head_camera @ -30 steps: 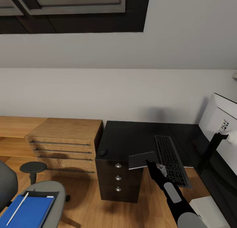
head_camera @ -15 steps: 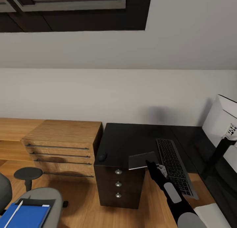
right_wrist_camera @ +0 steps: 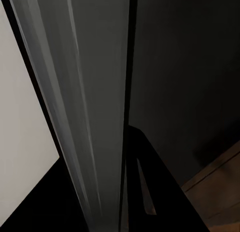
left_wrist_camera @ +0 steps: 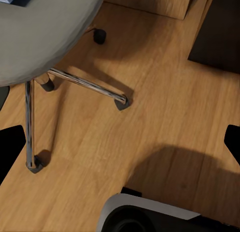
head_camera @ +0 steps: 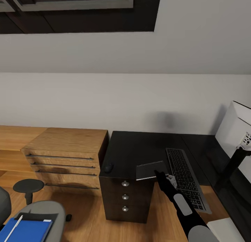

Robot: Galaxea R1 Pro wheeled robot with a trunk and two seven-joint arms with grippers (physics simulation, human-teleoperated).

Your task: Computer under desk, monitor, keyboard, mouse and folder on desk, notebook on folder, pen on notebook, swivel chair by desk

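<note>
The right gripper (head_camera: 161, 173), at the end of a black forearm rising from the lower edge of the head view, is closed on one corner of the notebook (head_camera: 150, 169), a thin grey rectangle held roughly level above the front edge of the desk (head_camera: 139, 148). In the right wrist view the notebook (right_wrist_camera: 85, 106) appears edge-on as a grey slab running along the fingers. Just beside the gripper, on the glossy black top, lies the keyboard (head_camera: 184, 179), its near end overhanging the desk edge. The mouse (head_camera: 108, 167) rests near the desk's left front corner, above the black drawer unit (head_camera: 124, 196). The monitor (head_camera: 237, 130) stands at the right, showing its white back and black stand. Wooden drawers (head_camera: 66, 154) adjoin the desk on the left. The swivel chair (head_camera: 38, 214) stands on the floor well apart from the desk and carries the folder (head_camera: 29, 231), with the pen (head_camera: 13, 228) lying on it. The left wrist view shows the chair's chrome base (left_wrist_camera: 75, 84); whether the left gripper's jaws are parted cannot be told.
</note>
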